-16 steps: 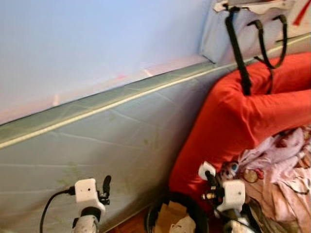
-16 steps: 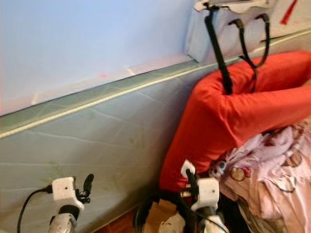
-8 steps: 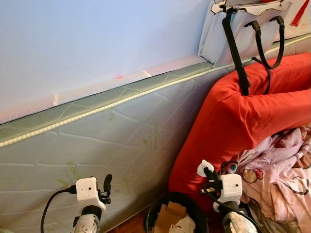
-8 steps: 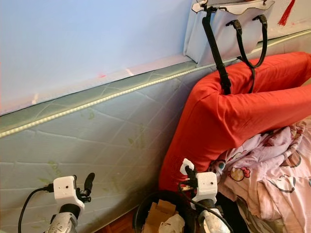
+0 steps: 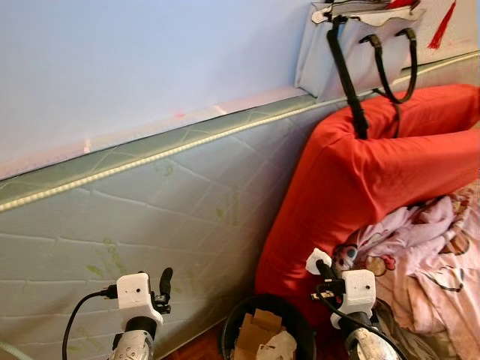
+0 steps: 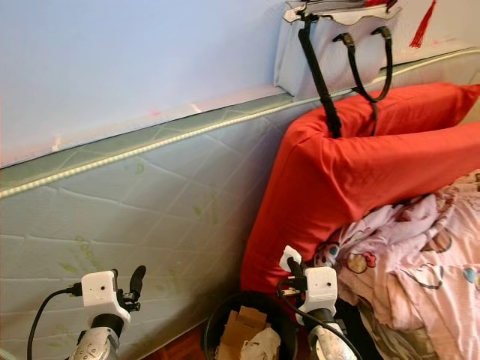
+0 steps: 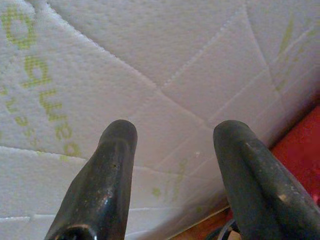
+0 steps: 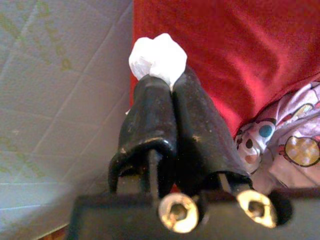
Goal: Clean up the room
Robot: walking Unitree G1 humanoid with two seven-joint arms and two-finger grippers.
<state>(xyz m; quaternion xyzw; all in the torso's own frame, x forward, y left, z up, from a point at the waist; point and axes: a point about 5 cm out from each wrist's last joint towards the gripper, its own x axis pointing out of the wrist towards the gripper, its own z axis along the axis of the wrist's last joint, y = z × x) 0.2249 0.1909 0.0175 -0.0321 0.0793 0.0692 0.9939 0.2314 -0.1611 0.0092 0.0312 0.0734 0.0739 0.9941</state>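
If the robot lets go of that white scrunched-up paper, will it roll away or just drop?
The paper wad looks crumpled and lumpy, so it would probably drop and barely roll. It seems light and squashy: the right gripper holds it with jaws pressed nearly together. It hangs near the bin, so it may land inside.

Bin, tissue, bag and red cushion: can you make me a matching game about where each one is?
Things:
1. bin
2. tissue
3. bag
4. cushion

Places:
A. pinched at the tips of the right gripper
B. leaning on the mattress, with the pink bedding against it
C. on the floor, with cardboard inside
D. up on top of the mattress, straps hanging over the cushion

Pairs: 1-C, 2-A, 3-D, 4-B
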